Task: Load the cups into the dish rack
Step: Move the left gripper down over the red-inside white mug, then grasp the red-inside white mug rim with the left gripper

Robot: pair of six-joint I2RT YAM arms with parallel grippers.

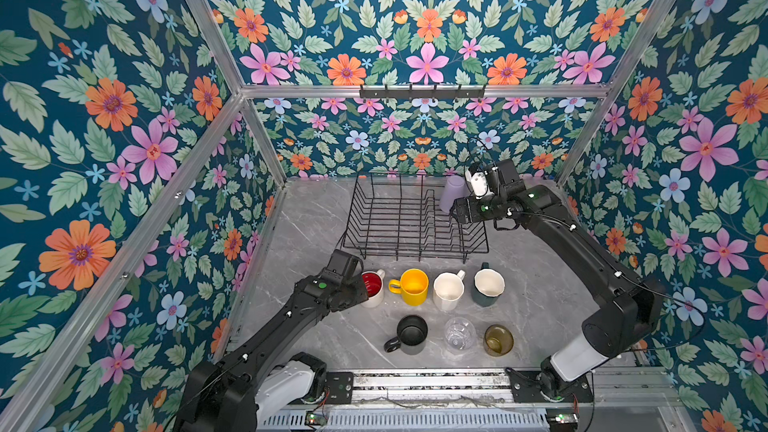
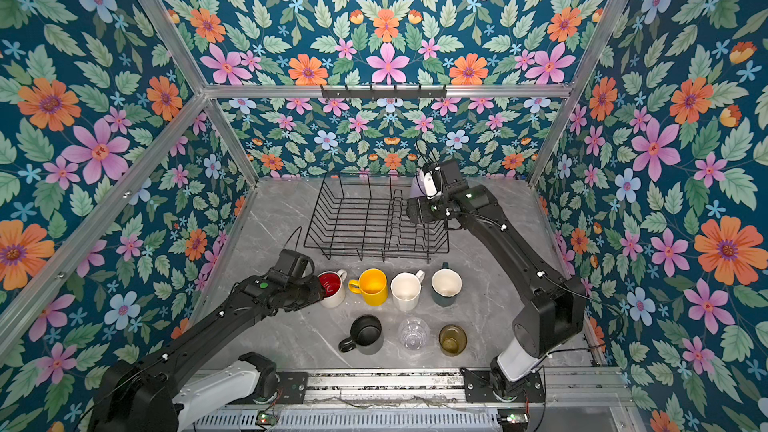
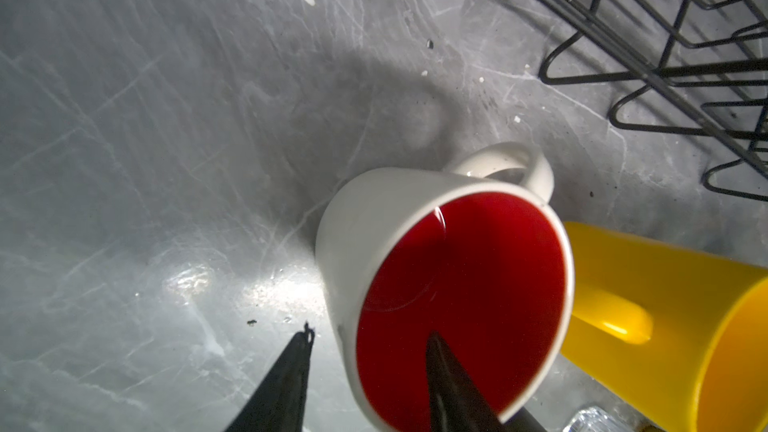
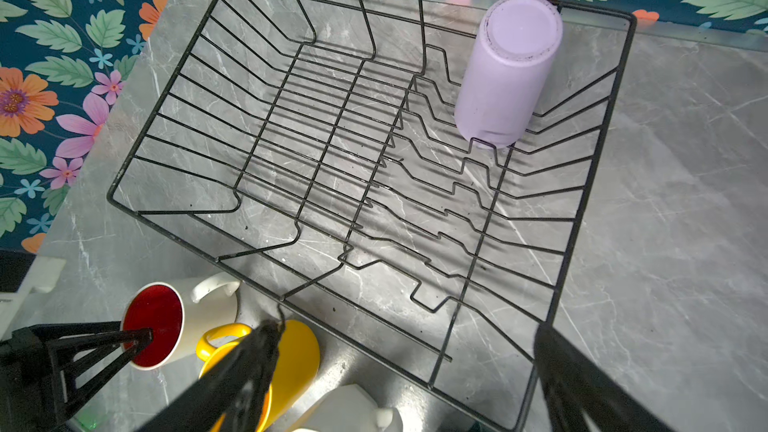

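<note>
walls [image 1: 104, 118] are teal with pink, orange and blue flowers. the table [image 1: 307, 218] is grey marble, the dish rack [image 1: 415, 249] black, the tumbler [image 1: 452, 197] lilac

In the black dish rack [image 1: 390, 218] — lilac tumbler [image 4: 509, 72], inverted; seven cups [image 1: 449, 290] upright outside.

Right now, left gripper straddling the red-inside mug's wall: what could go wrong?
1. The left gripper has only a thin wall of the white mug with red inside between its jaws; lifted so off-centre, it may tilt or slip.
2. The yellow mug stands close beside; a swinging mug could knock it.
3. The right gripper hangs open over the dish rack, in the likely drop path.
</note>
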